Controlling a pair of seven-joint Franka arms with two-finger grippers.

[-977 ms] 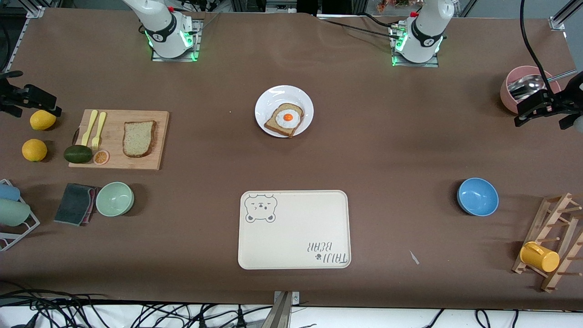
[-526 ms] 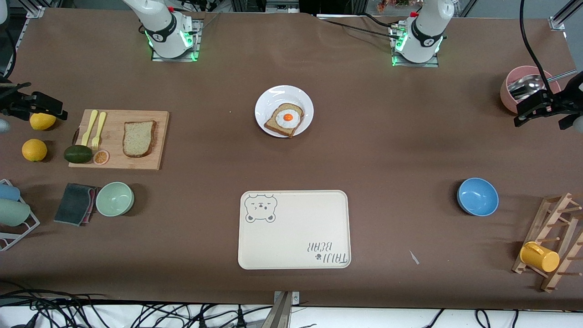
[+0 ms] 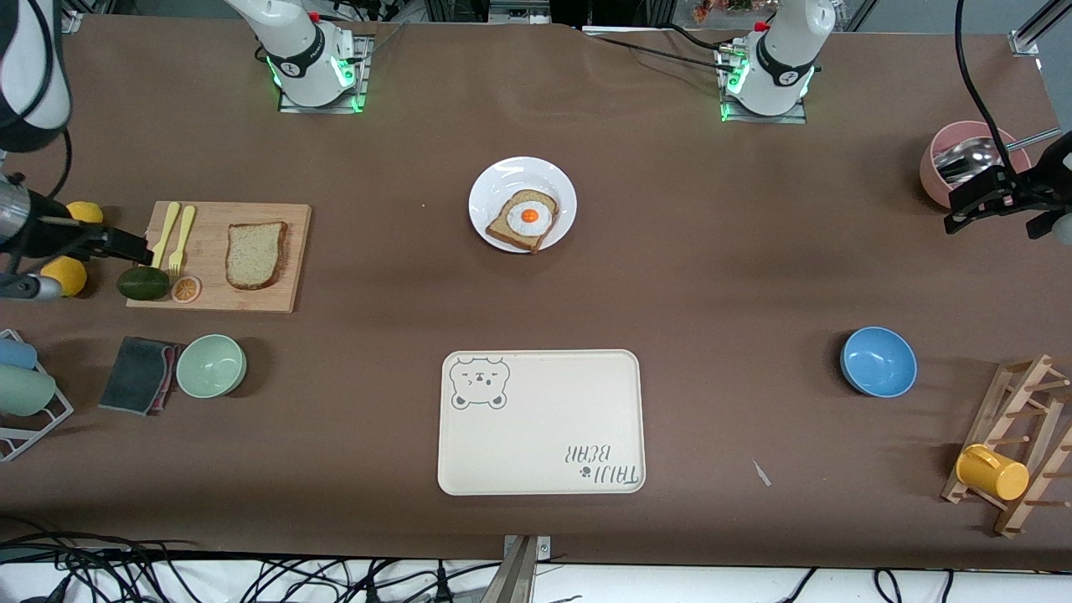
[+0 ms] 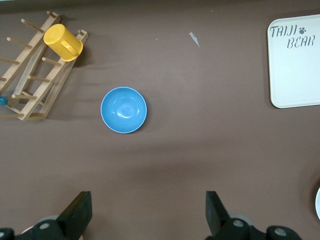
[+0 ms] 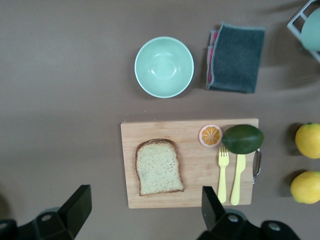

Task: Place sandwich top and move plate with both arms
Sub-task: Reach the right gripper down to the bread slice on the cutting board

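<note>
1. Two end effectors, both spread wide and empty: right end effector [image 5: 142, 212] over the cutting board [image 3: 213, 300], left end effector [image 4: 149, 215] waiting near the pink bowl [image 3: 942, 180].
2. Sandwich top [image 3: 255, 255] lies on the board; plate [image 3: 494, 180] sits mid-table.
3. Bread looks light and soft: pinch the crust edges gently.
4. Front view crops both end effectors.
</note>
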